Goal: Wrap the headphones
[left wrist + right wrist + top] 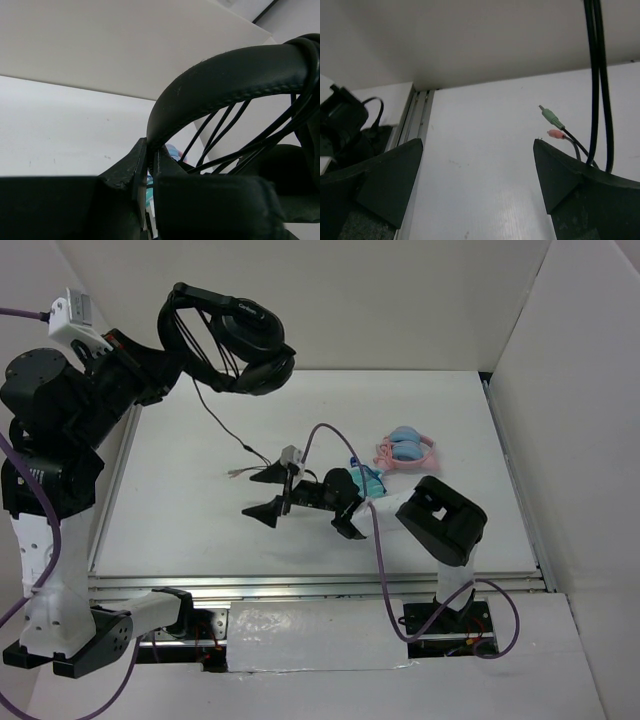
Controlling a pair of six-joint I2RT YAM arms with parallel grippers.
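Hanging headphones — pinched between left fingers

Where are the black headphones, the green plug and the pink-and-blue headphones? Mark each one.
black headphones (225,70), left wrist view, on the padded headband.
green plug (551,118), right wrist view, on the green sleeve behind the metal tip.
pink-and-blue headphones (405,448), top external view, on a blue earcup.

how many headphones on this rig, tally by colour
black headphones: 1
pink-and-blue headphones: 1
teal headphones, partly hidden behind the right arm: 1
total: 3
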